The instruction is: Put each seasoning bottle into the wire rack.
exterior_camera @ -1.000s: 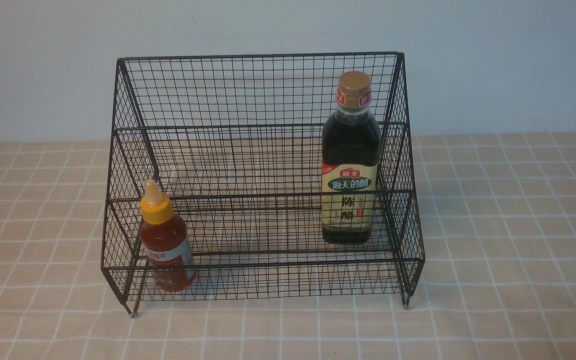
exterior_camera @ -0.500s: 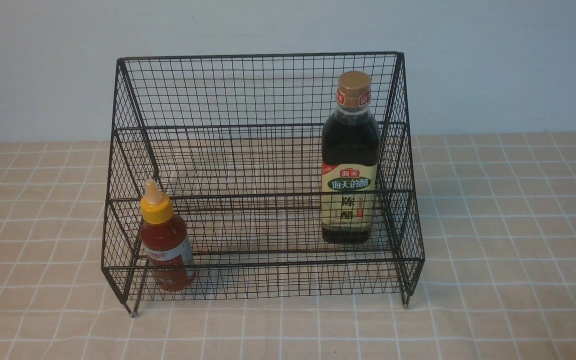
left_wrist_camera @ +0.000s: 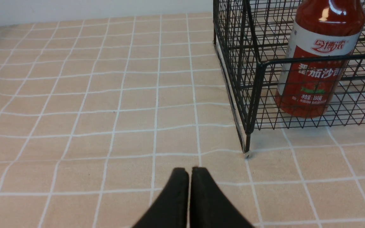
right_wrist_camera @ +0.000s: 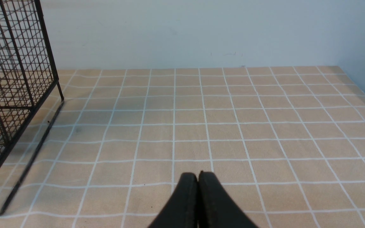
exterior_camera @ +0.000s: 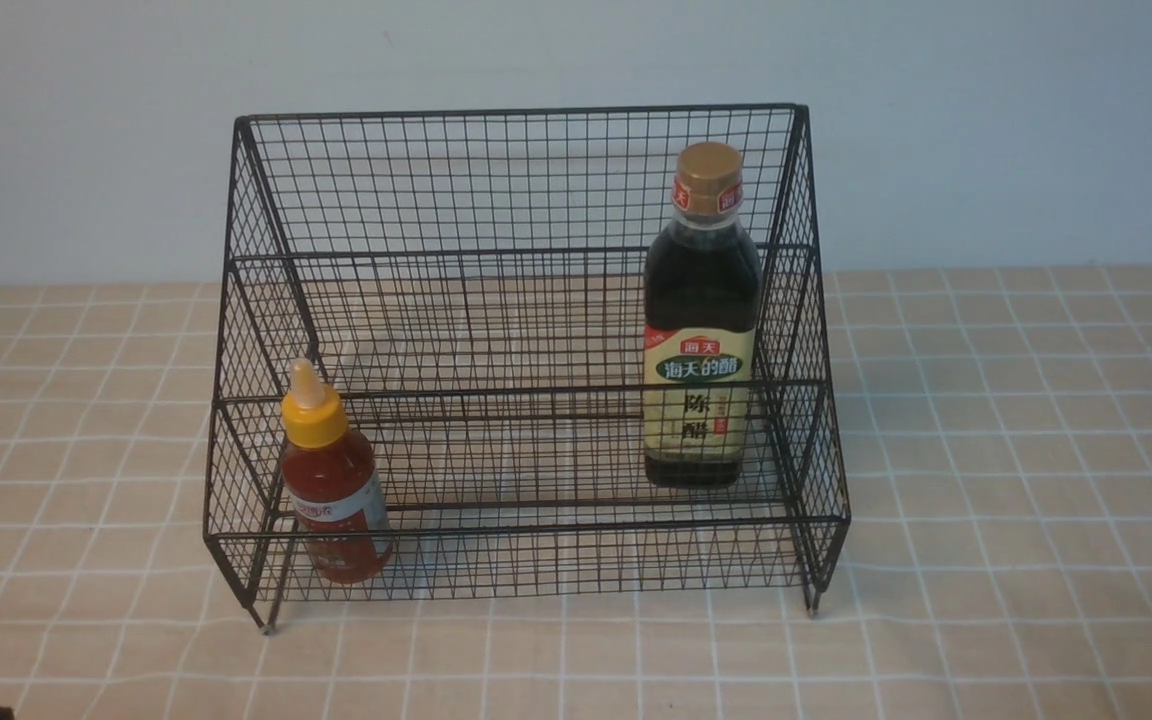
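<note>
Evidently nothing in the black wire-mesh rack (exterior_camera: 526, 350) has moved over the last second: the tall dark-liquid bottle with the gold cap (exterior_camera: 701, 320) stands at its right, the small red-sauce squeeze bottle (exterior_camera: 331, 485) front left, so the task looks finished. The wrist views show the left gripper (left_wrist_camera: 189, 171) and right gripper (right_wrist_camera: 198, 175), both closed and empty over the checked desk (right_wrist_camera: 233, 133).

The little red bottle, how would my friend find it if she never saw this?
Find the big black wire rack. Look at its lowest shelf, front left corner: the little red bottle stands there. Unlike the tall dark bottle, it has a pointy yellow cap.
</note>
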You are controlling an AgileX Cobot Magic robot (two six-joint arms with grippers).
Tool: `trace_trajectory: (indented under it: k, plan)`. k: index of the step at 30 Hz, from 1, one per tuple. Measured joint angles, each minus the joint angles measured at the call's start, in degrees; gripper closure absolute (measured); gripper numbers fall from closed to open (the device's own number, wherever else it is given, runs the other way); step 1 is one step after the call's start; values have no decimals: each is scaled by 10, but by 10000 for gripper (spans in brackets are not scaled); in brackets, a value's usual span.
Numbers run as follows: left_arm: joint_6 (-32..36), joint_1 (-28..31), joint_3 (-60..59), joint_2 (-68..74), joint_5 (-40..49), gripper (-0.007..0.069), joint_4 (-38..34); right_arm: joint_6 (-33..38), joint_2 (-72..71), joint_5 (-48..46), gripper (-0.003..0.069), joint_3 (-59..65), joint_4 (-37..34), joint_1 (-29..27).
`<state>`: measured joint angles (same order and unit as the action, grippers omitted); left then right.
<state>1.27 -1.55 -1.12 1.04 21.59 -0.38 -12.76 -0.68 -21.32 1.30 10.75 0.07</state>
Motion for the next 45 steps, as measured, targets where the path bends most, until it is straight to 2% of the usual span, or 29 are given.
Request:
trace_trajectory:
  k: [45]
  plan:
    - [0,2,-4,-17,0,631,-3,0,0,0,672,0,-2,0]
